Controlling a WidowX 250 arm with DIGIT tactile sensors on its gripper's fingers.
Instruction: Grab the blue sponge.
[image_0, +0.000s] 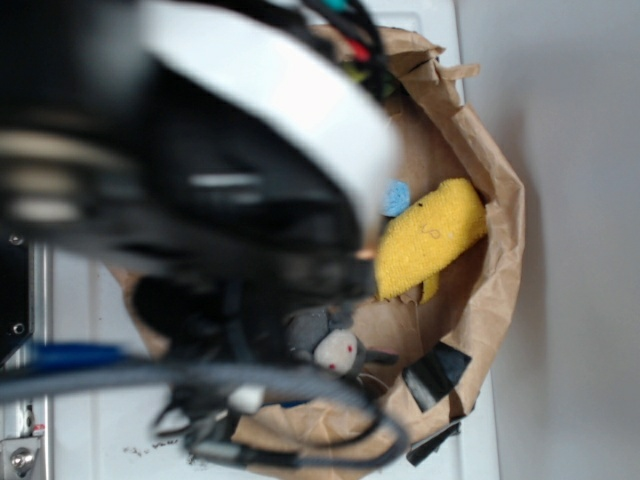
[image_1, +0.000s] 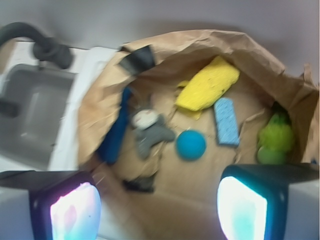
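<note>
Two pads: the gripper (image_1: 157, 210) shows one glowing pad (image_1: 75, 212) low on the left of the wrist view and one low on the right, with a wide gap between them. The jaws stand open and hold nothing.

Sponge: the flat light-blue rectangular sponge bar (image_1: 226, 121) lies on the floor of the crumpled brown paper bag (image_1: 200, 45). It sits ahead of the jaws and over toward the right pad, well apart from both pads.

Long way: the sponge's long side runs away from the jaws, tipped a little to one side. Its short side runs about the same way as the gap between the pads, so the pads could close across it, I think.

Neighbours: the bumpy yellow spongy cloth (image_1: 207, 84) is just past the sponge's far end and looks like it touches it. The round teal-blue ball (image_1: 190, 145) is just beside the sponge, closer to the middle of the jaws. The fuzzy green thing (image_1: 274, 140) is further right.

Also in the bag: a small grey stuffed animal (image_1: 148, 127) and a long dark-blue thing (image_1: 116, 130), both toward the left pad.

Arm: the gripper hangs above the bag's mouth and looks down into it. In the exterior view the arm is a big blur that hides most of the bag, so I cannot tell how high it is.

Next move: I think the gripper needs to slide right and forward, then go down.
</note>
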